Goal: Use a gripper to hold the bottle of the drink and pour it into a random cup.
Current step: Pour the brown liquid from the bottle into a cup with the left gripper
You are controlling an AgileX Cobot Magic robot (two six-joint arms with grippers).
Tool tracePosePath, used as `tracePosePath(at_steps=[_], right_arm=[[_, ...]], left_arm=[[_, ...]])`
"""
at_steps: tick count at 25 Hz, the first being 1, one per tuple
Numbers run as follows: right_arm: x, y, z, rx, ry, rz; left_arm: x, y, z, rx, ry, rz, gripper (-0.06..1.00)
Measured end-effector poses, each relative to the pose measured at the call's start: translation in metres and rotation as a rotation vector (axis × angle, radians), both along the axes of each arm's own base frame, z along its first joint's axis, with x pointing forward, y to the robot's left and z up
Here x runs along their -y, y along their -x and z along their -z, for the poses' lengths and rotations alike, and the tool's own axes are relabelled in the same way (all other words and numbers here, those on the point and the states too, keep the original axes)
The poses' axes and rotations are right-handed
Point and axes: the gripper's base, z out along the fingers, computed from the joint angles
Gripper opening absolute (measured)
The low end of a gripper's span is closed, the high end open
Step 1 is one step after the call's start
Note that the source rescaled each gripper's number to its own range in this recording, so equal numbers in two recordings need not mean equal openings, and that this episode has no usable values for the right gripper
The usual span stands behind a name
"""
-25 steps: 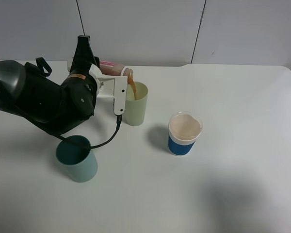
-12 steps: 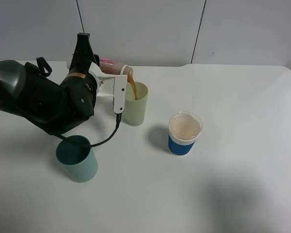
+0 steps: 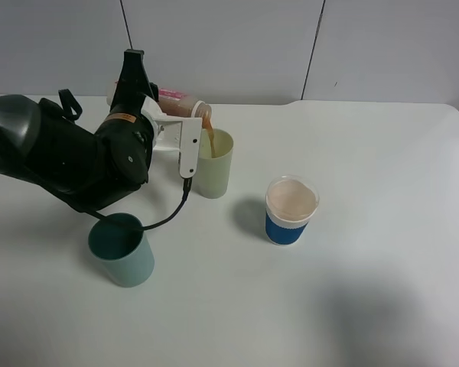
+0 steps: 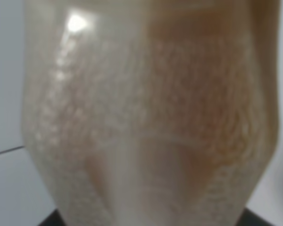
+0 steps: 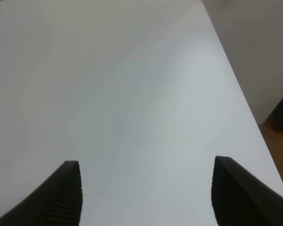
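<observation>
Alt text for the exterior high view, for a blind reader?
The left gripper holds a bottle tipped sideways, pouring brown drink into a pale green cup on a white table. A teal cup and a blue-banded white cup stand nearby.

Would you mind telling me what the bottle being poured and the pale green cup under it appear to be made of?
The bottle looks like thin, glossy clear plastic: brown drink shows through its wall, and a bright highlight sits on it. The pale green cup seems smooth, matte, opaque plastic, evenly coloured; from this distance that is a guess.
</observation>
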Motion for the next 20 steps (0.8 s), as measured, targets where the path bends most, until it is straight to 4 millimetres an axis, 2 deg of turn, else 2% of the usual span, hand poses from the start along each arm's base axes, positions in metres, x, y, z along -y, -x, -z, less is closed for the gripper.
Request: tracePosePath(at_steps=[20], right_arm=[[0.0000,0.0000,0.0000,0.000,0.000,0.000]], left_arm=[[-0.0015,-0.0002,-0.0028,0.025,-0.045,-0.010,0.02]])
